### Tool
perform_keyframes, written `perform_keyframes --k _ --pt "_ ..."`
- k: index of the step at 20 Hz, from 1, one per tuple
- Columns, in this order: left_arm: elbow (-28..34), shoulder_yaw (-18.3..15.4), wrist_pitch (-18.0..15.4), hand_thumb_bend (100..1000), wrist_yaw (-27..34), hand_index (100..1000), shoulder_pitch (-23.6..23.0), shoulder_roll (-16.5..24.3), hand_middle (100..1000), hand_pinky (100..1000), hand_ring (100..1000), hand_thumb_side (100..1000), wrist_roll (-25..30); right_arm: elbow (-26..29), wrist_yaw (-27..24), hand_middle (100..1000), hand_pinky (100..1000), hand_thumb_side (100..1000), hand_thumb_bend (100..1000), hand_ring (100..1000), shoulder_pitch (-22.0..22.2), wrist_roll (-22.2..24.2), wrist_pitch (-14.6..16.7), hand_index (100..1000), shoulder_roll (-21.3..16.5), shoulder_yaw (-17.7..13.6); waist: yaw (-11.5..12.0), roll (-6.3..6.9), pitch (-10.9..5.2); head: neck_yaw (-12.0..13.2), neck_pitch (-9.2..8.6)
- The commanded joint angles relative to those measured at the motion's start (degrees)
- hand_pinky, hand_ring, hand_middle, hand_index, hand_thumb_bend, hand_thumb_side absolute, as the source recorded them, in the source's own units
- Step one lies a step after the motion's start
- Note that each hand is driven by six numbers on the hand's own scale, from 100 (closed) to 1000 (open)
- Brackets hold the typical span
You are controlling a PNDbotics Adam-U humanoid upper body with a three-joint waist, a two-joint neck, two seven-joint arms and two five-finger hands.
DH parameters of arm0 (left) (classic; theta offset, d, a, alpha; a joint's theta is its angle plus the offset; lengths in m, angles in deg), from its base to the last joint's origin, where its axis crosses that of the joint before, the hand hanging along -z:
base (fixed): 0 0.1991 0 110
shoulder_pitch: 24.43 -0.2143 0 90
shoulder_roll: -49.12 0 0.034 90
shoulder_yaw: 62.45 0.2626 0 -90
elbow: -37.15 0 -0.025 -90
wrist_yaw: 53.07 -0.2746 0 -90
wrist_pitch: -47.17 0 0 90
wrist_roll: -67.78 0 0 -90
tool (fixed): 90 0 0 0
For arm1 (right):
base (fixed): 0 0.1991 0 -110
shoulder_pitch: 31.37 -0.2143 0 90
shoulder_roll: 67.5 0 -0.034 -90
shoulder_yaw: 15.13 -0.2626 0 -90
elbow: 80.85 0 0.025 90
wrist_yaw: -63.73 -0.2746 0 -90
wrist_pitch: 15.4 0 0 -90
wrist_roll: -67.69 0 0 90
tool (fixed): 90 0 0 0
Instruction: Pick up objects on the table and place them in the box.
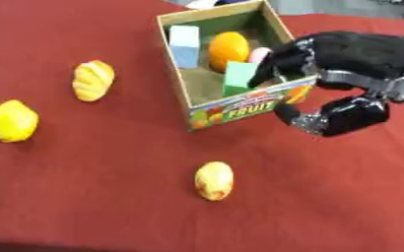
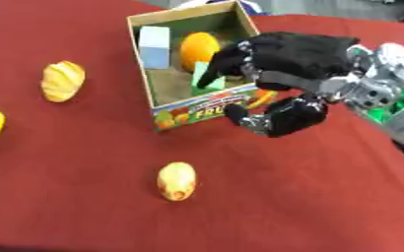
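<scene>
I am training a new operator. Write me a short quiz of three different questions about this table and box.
1. True or false: the green block lies inside the box.
2. How many objects lie on the red cloth outside the box?
   A) one B) three C) five
3. Fill in: the right hand is at the box's ____ corner, near or far.

Key
1. True.
2. B: a lemon, a bread roll and a yellow-red fruit.
3. Near; its fingers reach over the rim beside the green block. It holds nothing.
</scene>
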Motion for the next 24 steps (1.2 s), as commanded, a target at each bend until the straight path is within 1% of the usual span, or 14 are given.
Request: perform_keyframes --k 1,5,13,21,24 --pt "0.9 0.0 0.0 100 0.1 818 0.2 1.0 558 722 596 526 0.1 0.9 1.5 742 816 153 100 782 -1.6 2.5 -0.7 839 1.9 1.9 0.1 0.25 -0.88 -0.1 0.49" --pt "0.9 0.1 -0.1 100 0.3 818 0.4 0.8 558 722 596 529 0.2 0.9 3.1 744 816 154 100 784 -2.1 5.7 -2.3 837 5.1 4.4 0.5 0.09 -0.27 -0.2 0.58" --pt "0.9 0.1 -0.2 100 0.7 818 0.7 0.7 558 722 596 536 0.2 0.9 7.8 760 820 168 100 799 -0.6 11.7 -3.3 842 8.3 8.8 1.1 -0.37 0.61 -0.5 0.24" --pt "0.9 0.2 -0.3 100 0.9 818 0.9 0.7 559 722 597 541 0.3 0.9 10.2 764 822 188 100 803 -0.7 13.9 -3.8 839 9.0 9.9 1.3 -0.60 0.93 -0.8 -0.13" --pt "0.9 0.3 -0.3 100 1.0 818 1.0 0.6 559 722 597 542 0.4 0.9 11.5 765 823 200 102 805 -0.9 13.7 -4.3 842 9.5 9.7 1.3 -0.60 1.15 -0.9 -0.35"
